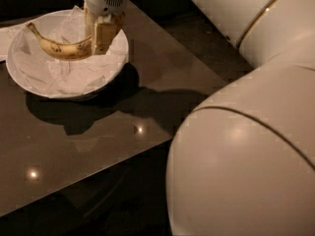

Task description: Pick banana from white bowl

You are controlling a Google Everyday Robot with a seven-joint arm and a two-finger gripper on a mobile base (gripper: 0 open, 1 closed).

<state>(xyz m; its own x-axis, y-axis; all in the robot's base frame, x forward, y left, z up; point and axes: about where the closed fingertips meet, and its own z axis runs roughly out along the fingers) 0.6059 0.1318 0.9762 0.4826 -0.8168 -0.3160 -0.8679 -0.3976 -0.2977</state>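
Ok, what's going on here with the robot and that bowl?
The robot's gripper is up above the white bowl on the dark table, closed on the right end of the banana. The banana sits over the crinkled paper lining the bowl, stem pointing left. It is lifted clear of the paper.

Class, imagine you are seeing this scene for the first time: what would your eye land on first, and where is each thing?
The huge, rounded white arm shell fills the lower right. At upper left, the gripper is raised over the white bowl and looks shut on the right end of the speckled yellow banana. Both stand out against the dark glossy table.
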